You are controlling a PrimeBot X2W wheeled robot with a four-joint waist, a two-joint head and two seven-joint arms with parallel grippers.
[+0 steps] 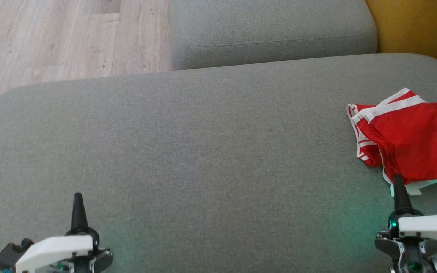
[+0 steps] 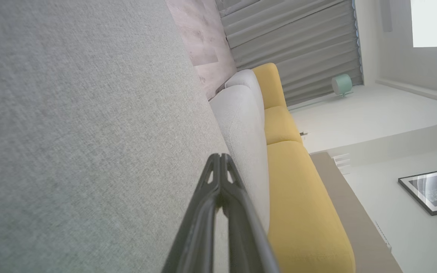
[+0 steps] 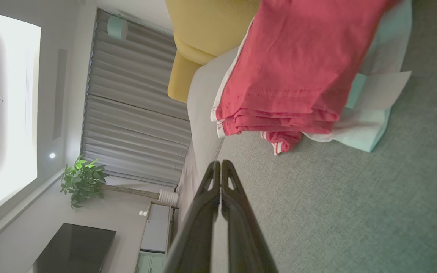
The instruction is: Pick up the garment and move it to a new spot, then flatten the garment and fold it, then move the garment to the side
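The left gripper (image 1: 78,199) and right gripper (image 1: 397,180) each end in two long matte black fingers (image 2: 197,223) with small triangular cut-outs near the tips. Just behind the fingers sits an angular white wrist shell (image 1: 53,248) on dark brackets, small green lights beside it.

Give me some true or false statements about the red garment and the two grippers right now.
1. The red garment lies at the right side of the gray cushion. True.
2. The right gripper holds the garment. False: it is shut and empty, just short of the garment's near edge.
3. The left gripper is shut. True.
4. The garment is spread out in a single layer. False: it is folded into several layers.
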